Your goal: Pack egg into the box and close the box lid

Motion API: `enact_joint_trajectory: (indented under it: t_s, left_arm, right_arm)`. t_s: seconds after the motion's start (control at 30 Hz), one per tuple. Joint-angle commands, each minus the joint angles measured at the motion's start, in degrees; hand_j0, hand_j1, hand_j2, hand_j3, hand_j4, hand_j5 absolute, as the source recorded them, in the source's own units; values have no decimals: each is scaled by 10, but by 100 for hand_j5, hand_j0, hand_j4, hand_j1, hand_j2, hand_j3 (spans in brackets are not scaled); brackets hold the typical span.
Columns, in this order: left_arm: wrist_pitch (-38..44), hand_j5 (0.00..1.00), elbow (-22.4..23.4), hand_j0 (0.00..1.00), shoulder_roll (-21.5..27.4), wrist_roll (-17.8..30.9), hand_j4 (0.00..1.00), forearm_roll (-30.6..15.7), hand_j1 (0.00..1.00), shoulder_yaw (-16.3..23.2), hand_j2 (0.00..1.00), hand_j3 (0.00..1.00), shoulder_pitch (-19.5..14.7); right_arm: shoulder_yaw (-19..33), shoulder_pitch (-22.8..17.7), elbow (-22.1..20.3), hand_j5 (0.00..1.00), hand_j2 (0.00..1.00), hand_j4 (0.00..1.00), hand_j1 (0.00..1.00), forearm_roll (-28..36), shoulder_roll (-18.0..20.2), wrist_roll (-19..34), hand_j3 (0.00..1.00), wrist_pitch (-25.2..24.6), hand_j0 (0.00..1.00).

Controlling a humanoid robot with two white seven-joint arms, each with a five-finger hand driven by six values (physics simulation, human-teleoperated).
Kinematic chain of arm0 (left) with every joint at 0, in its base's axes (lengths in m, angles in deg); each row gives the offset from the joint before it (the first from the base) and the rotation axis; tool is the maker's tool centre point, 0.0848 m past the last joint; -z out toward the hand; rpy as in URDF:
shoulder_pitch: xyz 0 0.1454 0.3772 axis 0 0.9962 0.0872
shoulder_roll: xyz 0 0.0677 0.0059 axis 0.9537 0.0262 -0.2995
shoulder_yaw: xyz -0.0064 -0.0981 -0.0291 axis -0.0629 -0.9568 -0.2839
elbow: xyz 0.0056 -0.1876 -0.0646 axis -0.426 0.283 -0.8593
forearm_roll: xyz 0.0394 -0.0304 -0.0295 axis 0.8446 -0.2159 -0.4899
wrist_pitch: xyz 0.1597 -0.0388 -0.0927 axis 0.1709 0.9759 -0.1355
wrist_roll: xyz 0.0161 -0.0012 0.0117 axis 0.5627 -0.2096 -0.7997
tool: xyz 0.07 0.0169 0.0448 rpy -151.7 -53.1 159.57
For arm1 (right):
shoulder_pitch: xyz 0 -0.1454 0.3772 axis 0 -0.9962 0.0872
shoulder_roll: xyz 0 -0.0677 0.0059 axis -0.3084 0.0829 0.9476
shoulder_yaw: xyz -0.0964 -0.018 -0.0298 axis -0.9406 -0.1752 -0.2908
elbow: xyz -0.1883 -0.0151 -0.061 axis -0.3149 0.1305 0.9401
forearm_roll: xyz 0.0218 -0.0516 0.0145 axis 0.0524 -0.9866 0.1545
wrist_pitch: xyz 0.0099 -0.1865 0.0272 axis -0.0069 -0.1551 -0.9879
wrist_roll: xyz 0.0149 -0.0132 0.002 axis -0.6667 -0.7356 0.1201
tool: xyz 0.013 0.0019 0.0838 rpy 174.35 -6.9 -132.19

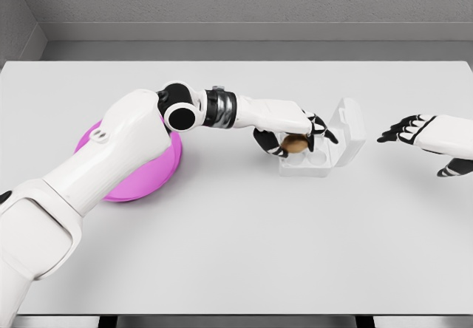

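— One brown egg [295, 144]! Who has it?
— The left robot hand [293, 134] wraps it, over the open white box [323, 147]. At three o'clock, the right robot hand [418, 134] spreads empty.

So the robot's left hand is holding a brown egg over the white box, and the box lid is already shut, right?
Not quite. The head view shows the lid standing open, tilted up at the right side of the white box. The rest holds: the left hand grips the brown egg just over the box's cups.
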Motion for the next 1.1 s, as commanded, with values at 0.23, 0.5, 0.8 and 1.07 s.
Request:
enact_joint_trajectory:
  t_s: [0.23, 0.5, 0.8, 1.07]
  left_arm:
    - [0, 100, -3, 100, 0, -6, 100, 4, 100, -2, 100, 100, 0]
    - [0, 100, -4, 100, 20, -6, 100, -22, 100, -2, 100, 100, -6]
    - [0, 100, -42, 100, 118, -6, 100, -116, 100, -4, 100, 100, -14]
    - [0, 100, -41, 100, 225, -7, 100, -201, 100, -17, 100, 100, -11]
  right_arm:
    - [0, 0, 0, 100, 100, 100, 100, 3, 1, 0, 100, -2, 100]
    - [0, 1, -1, 100, 100, 100, 100, 3, -8, 0, 100, -2, 100]
    - [-8, 5, -5, 100, 100, 100, 100, 2, -28, 0, 100, -2, 100]
    - [-8, 3, -50, 100, 100, 100, 100, 5, -28, 0, 100, -2, 100]
